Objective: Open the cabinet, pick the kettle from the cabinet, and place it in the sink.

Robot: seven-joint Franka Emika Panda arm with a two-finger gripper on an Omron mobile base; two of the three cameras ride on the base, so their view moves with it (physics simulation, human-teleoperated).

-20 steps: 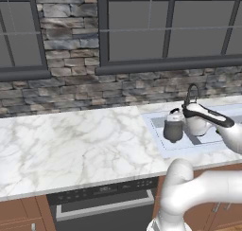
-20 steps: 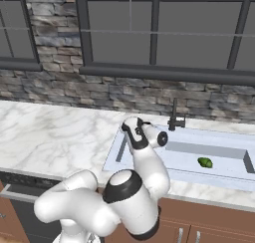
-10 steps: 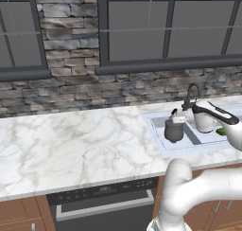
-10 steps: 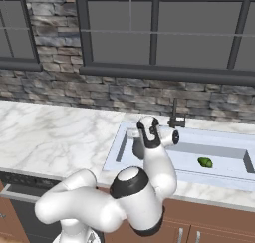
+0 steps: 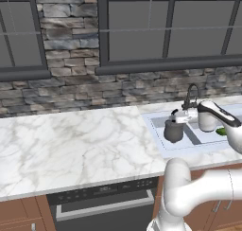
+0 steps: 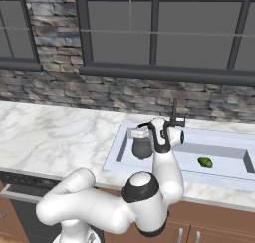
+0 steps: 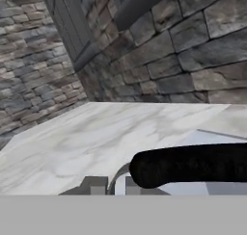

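Kettle down in the sink; only the let-go and pull-away seem left.

Left of the sink point(image 5: 160, 147) the marble desk point(image 5: 71, 145) lies bare; the kettle point(image 5: 173, 130) sits in the sink's left end, apparently on the basin floor; the gripper point(image 5: 178, 116) is just above it at its black handle point(image 7: 193, 164), whether pinching or slack I cannot tell; right of the kettle, behind the sink, stands the faucet point(image 6: 175, 115); a green item point(image 6: 204, 162) lies toward the sink's right end.

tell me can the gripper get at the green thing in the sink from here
Probably yes. The green thing lies alone on the open sink floor, right of the kettle, but the gripper is at the kettle's handle.
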